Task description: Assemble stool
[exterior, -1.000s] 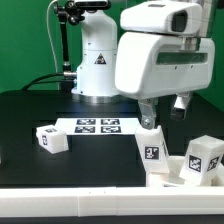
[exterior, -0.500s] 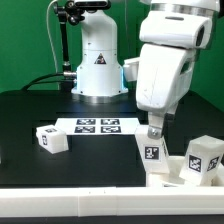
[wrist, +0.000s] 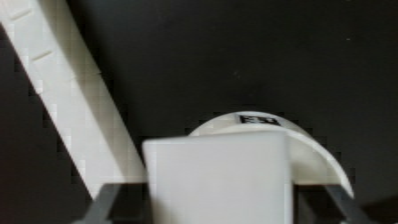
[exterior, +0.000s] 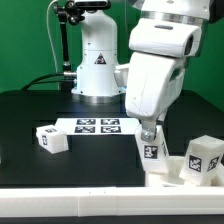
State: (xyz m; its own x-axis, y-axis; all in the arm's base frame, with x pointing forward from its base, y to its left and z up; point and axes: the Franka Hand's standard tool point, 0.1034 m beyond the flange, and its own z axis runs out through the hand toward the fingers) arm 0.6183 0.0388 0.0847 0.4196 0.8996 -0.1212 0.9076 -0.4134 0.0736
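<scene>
Hand: the black two-finger gripper [exterior: 150, 136] on the big white robot arm points straight down, in the lower right of the exterior view.
Hand state: it is closing. In the wrist view the two dark fingers [wrist: 121, 203] are on the two sides of a white block, with gaps still showing.
Thing in the hand: a short blocky white plastic stool leg with a black-and-white square marker [exterior: 153, 153]. It is in the lower right of the exterior view, just past the right end of the marker board [exterior: 97, 125].
Which way the leg lies from the hand: right under it, between the fingers.
Long way of the leg: up and down. The leg stands tall, in line with the hand above it.
Leg's bottom: it looks to be down at the round white seat, but I cannot tell if it touches.
Seat: a round white plastic part with a small marker [wrist: 222, 127] shows just behind the leg in the wrist view. It looks like the stool seat.
Other legs: one white block [exterior: 50, 138] in the lower left, one [exterior: 205, 155] at the far right.
Close by: a long white rail [wrist: 71, 90] runs beside the leg.
Next move, my guess: the hand should turn the leg to screw it into the seat, since the leg stands upright at the round part.
</scene>
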